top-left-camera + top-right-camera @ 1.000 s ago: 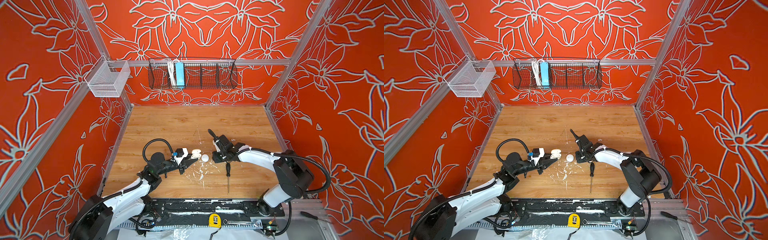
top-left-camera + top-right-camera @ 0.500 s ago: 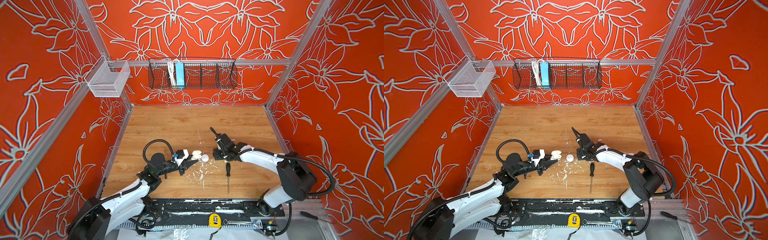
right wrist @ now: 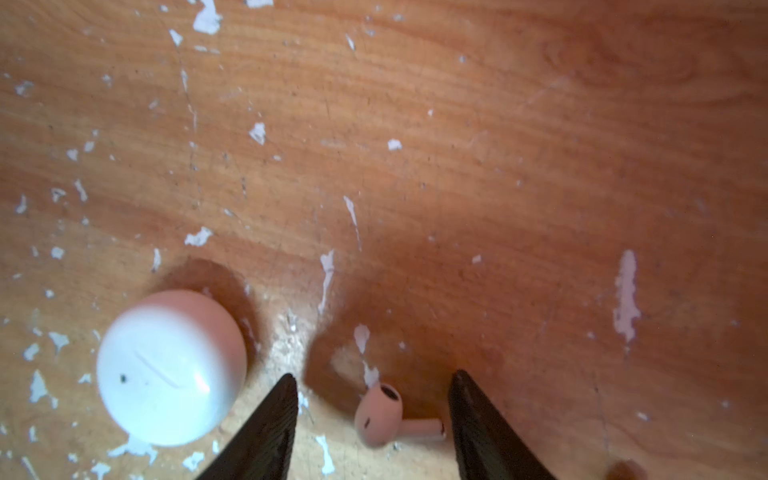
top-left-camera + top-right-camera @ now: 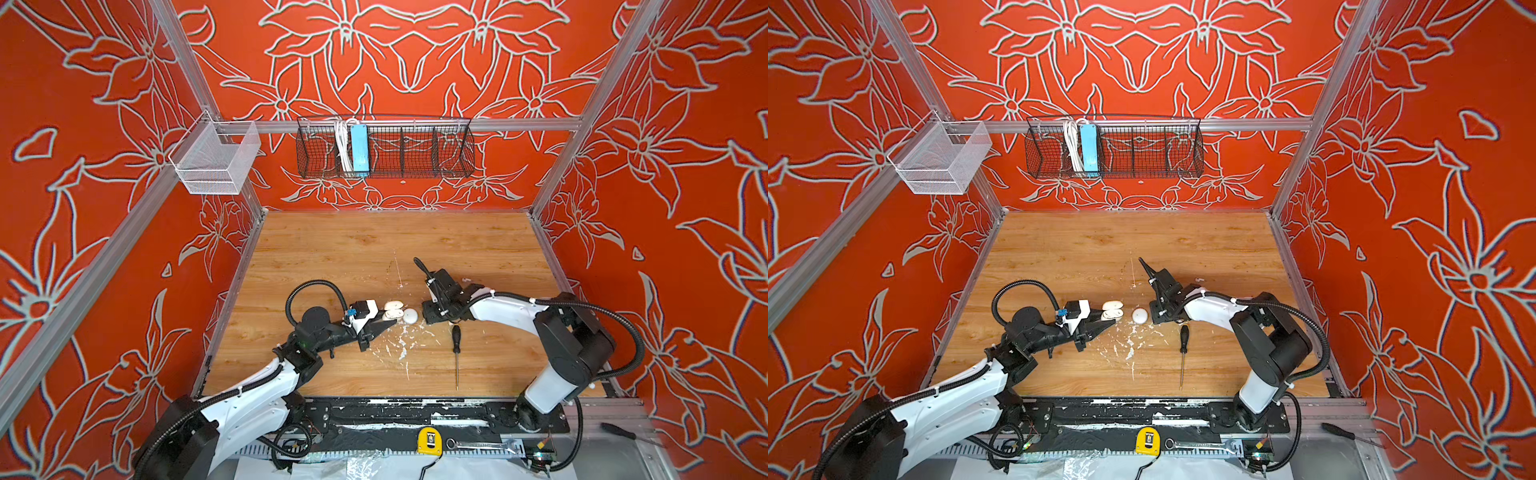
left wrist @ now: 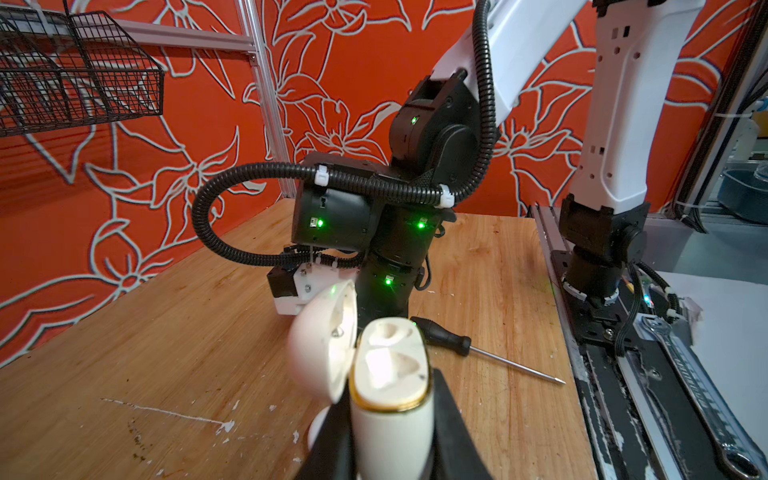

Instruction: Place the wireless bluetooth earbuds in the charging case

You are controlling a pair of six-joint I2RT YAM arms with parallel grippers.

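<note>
My left gripper (image 5: 392, 424) was clamped on the charging case (image 5: 386, 361). The lid was swung open, and the case was held left of centre with its two wells facing up. The right gripper (image 3: 374, 374) stood open and pointed down at the worktop (image 4: 374, 249). Its fingers were either side of one earbud (image 3: 380, 417) without gripping it. This earbud lay on its side on the worktop, just right of a round white puck (image 3: 170, 368).

The step, as I judged it, was to pick up this earbud. I would lower straight and close gently on the round body, not on the thin stem, because so small and smooth a piece can slip out. One finger stood near the puck, so I would take care not to bump it.

In both top views the gripper's own body hid the earbud. I could not tell if the puck was a second, closed case. A tiny white piece (image 4: 465, 279) farther right was perhaps another earbud, but too small to be sure.
</note>
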